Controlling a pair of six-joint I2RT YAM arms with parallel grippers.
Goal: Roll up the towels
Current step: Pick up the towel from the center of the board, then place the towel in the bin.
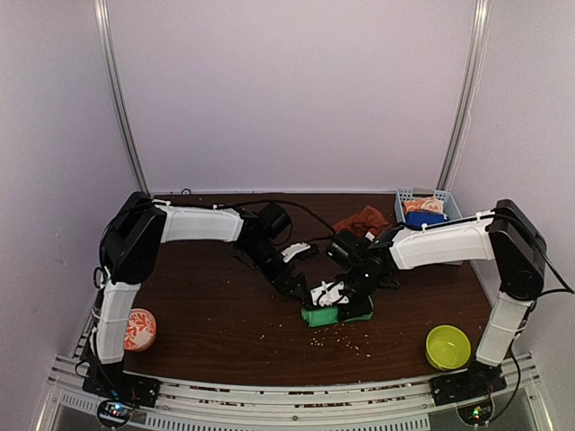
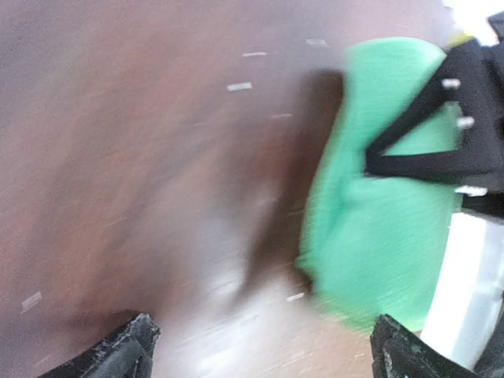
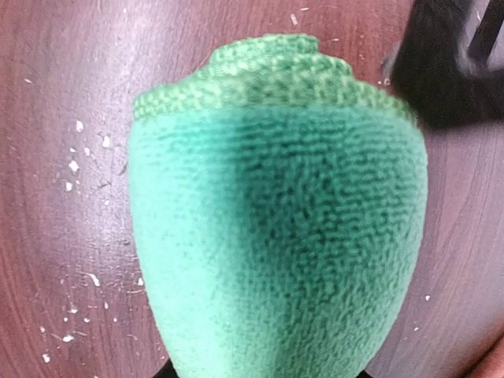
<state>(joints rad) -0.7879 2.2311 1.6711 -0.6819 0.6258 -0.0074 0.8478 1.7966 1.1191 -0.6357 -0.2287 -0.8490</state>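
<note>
The green towel [image 1: 337, 314] lies as a tight roll on the brown table, front of centre. In the right wrist view the green towel [image 3: 276, 236] fills the frame, its spiral end facing away. My right gripper [image 1: 349, 301] is on top of the roll. In the right wrist view the right gripper [image 3: 264, 372] has its jaws closed around the roll's near end and mostly hidden by it. My left gripper [image 1: 301, 287] is open just left of the roll. In the blurred left wrist view the left gripper [image 2: 264, 358] holds nothing, with the green towel [image 2: 378, 220] to its right. The rust-red towel [image 1: 361, 220] lies crumpled at the back.
A blue-grey basket [image 1: 449, 199] holding cloths stands at the back right. A lime-green bowl [image 1: 447, 347] sits front right and an orange patterned bowl [image 1: 139, 329] front left. White crumbs [image 1: 346, 339] are scattered in front of the roll.
</note>
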